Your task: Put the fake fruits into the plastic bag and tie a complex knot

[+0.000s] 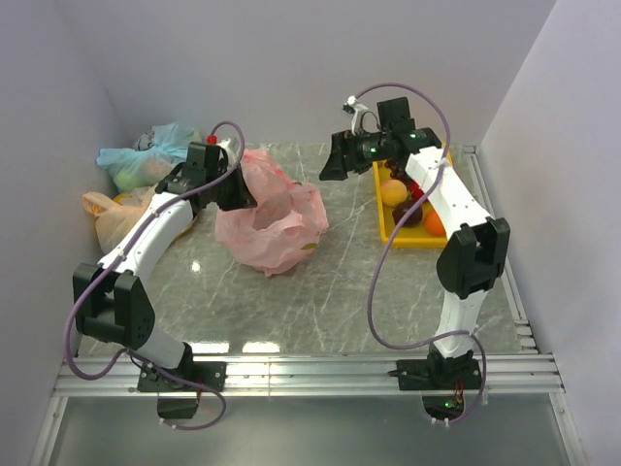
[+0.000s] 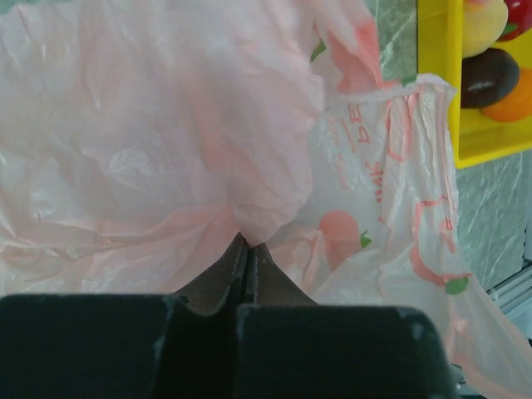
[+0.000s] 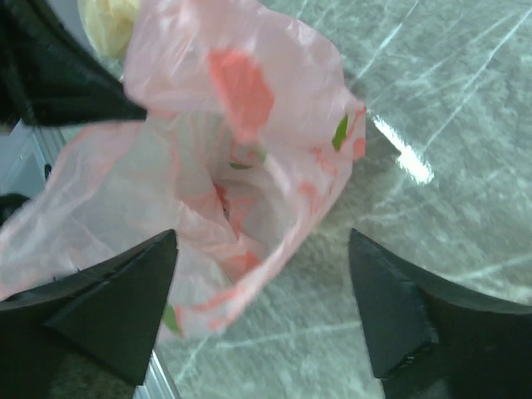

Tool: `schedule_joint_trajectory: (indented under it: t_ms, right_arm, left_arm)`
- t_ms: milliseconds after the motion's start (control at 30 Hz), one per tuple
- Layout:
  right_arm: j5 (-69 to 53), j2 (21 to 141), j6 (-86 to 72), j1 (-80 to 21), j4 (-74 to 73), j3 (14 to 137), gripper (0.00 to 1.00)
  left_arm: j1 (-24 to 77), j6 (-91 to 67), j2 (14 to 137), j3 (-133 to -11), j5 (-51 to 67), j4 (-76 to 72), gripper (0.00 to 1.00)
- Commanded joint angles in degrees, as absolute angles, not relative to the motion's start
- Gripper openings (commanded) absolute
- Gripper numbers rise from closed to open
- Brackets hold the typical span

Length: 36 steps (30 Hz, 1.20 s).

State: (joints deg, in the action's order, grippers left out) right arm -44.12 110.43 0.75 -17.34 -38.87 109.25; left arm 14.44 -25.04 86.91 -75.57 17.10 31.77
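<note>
My left end effector (image 2: 248, 248) is pinched fully closed on a fold of the bag (image 2: 158, 125). In the left wrist view the pink film fills almost everything, so the bag's outline and mouth are lost there. From the top, my own wrist mostly covers the pinch. That view shows the bag (image 1: 277, 223) heaped on the tabletop (image 1: 291, 301) left of centre, with one edge lifted up to the left end effector (image 1: 236, 187).

My right end effector (image 3: 262, 241) is spread wide and grips nothing. It hangs above the bag, apart from the film. The right wrist view looks into the mouth, which gapes open. Crumpled folds and red-and-green print hide the bottom, so I cannot tell what lies inside. A black shape in that view's upper left corner is cut off by the frame.

The fruits (image 1: 408, 206) sit in a yellow tray (image 1: 385, 236) at the right, partly under my right arm. The top view shows a yellow one, a dark one and an orange one, but the rest are hard to separate. The left wrist view catches just a corner of the tray (image 2: 436, 83), with four fruits in view.
</note>
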Motion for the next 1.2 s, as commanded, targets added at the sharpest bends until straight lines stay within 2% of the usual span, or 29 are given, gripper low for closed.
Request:
schedule_joint_trajectory:
  t_ms: [0,167,333,433,600,867,1167]
  right_arm:
    - [-42.72,105.21,6.22,-14.95,-46.64,112.76,0.92]
    - [-41.05,104.08,8.61,-8.54,-53.96,113.57,0.94]
    - [-26.48,102.83,14.75,-3.0,-56.5,109.51,0.92]
    - [-23.3,105.46,18.54,-0.54,-57.39,107.76,0.88]
    - [-19.26,110.82,24.86,-0.26,-54.5,109.59,0.85]
    - [-18.2,124.0,33.39,-0.79,-58.62,122.95,0.9]
    - [-16.35,125.95,38.05,-4.74,-56.17,117.69,0.94]
  left_arm:
    - [14.5,-29.0,86.66,-78.66,15.12,30.41,0.0]
    - [14.5,-26.99,86.92,-80.24,15.21,29.88,0.0]
    - [15.38,-21.73,85.78,-80.16,15.11,27.52,0.0]
    - [16.61,-18.04,86.13,-78.93,17.05,25.06,0.0]
    - [17.84,-11.09,88.15,-79.89,21.26,25.58,0.0]
    - [18.54,-7.38,92.71,-85.85,19.95,31.36,0.0]
    - [18.54,-3.69,95.18,-89.64,19.42,32.52,0.0]
